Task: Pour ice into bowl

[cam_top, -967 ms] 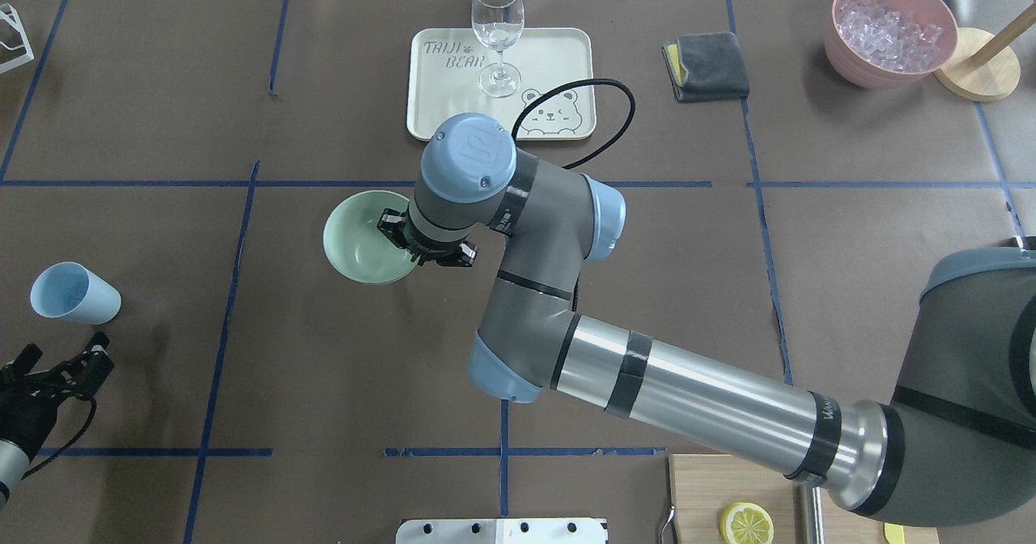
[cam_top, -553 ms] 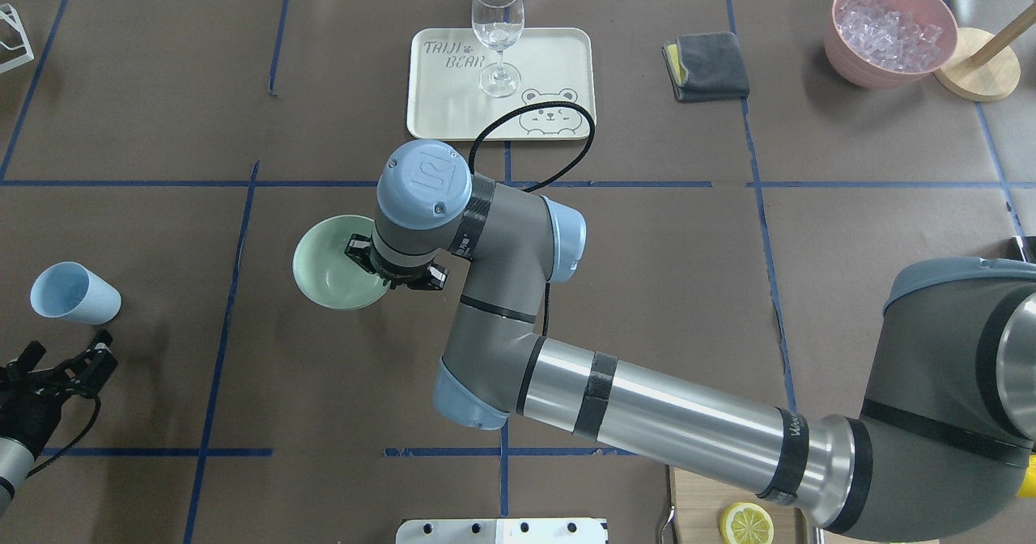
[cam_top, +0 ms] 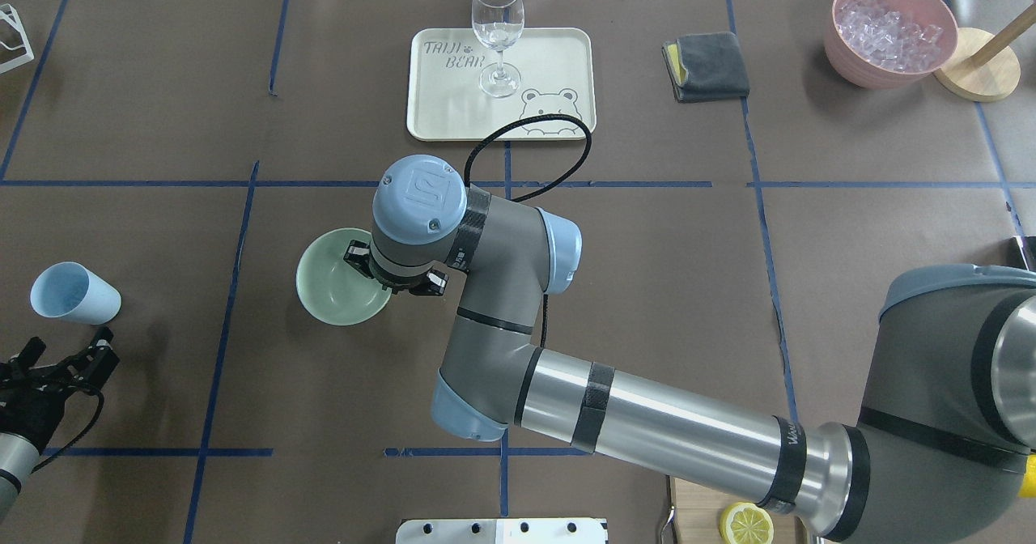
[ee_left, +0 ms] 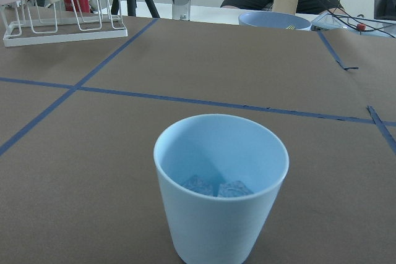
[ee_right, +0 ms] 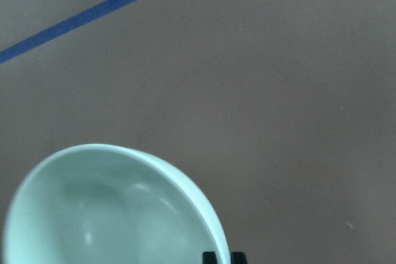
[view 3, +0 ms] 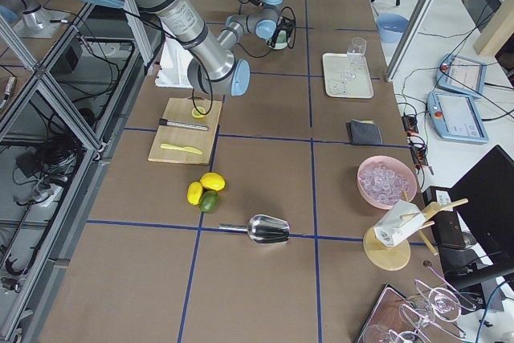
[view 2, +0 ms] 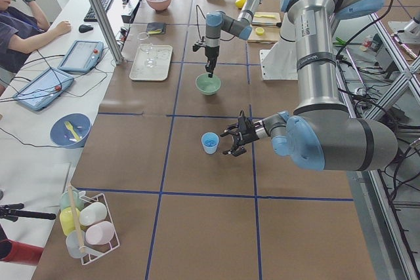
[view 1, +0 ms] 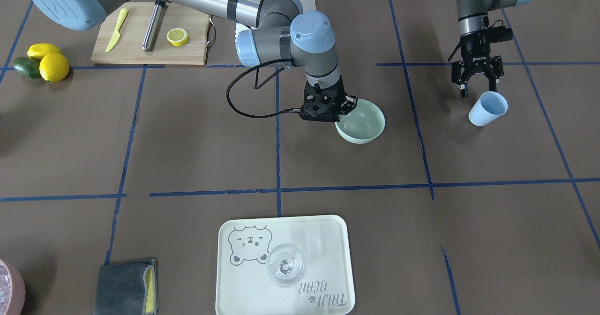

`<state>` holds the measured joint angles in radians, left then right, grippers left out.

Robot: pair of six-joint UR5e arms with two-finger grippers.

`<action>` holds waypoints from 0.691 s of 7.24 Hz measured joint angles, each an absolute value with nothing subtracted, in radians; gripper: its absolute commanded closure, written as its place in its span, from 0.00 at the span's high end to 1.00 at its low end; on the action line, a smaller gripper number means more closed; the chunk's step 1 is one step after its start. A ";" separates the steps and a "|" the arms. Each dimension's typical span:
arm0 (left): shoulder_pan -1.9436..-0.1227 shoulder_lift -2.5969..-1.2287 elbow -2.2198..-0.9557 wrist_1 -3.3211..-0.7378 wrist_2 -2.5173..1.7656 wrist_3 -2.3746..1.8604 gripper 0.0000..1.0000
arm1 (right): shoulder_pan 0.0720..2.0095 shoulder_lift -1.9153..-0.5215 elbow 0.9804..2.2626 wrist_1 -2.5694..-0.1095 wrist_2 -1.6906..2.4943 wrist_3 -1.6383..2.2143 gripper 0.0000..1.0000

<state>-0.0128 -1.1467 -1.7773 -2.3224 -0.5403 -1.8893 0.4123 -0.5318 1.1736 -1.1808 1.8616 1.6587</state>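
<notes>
Before closing the left gripper [view 1: 476, 86], spread wide and empty just behind the light blue cup [view 1: 487, 108], weigh up the load: only a few cubes of ice [ee_left: 216, 187] at the very bottom, clear and hard, so light overall yet likely to slide and tumble out in one rush once tipped. Take the cup by its side wall around mid-height, straight ahead of the fingertips, firmly enough to stop a smooth wall slipping, gently enough to avoid squashing a thin one. Keep upright until over the target. Farther out, ahead and well off to the right of that gripper, find the bowl [view 1: 363, 123], mint green and bare inside, pinched at its rim by the right gripper [view 1: 347, 108], pressed together on the wall nearest its own wrist. Cannot tell whether set on the table [view 1: 187, 155] or held just clear of it. Expect a stiff, smooth, chip-prone vessel, apt to pivot under such a one-sided rim pinch, so pour low and slowly. Farthest of all, well beyond the right gripper, note the pink container [cam_top: 870, 77] heaped with more cubes
</notes>
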 measured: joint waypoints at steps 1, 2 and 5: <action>-0.032 -1.161 -1.754 -2.322 -0.540 -1.887 0.99 | 0.412 -0.531 1.174 -1.181 1.847 1.664 1.00; -0.054 -1.172 -1.738 -2.323 -0.540 -1.880 0.99 | 0.412 -0.530 1.174 -1.181 1.840 1.667 1.00; -0.119 -1.210 -1.726 -2.327 -0.541 -1.836 0.99 | 0.414 -0.530 1.177 -1.181 1.836 1.669 1.00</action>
<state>-0.1194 -1.2095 -1.7265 -2.3274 -0.5411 -1.8357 0.4136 -0.5305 1.1765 -1.1805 1.8363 1.6693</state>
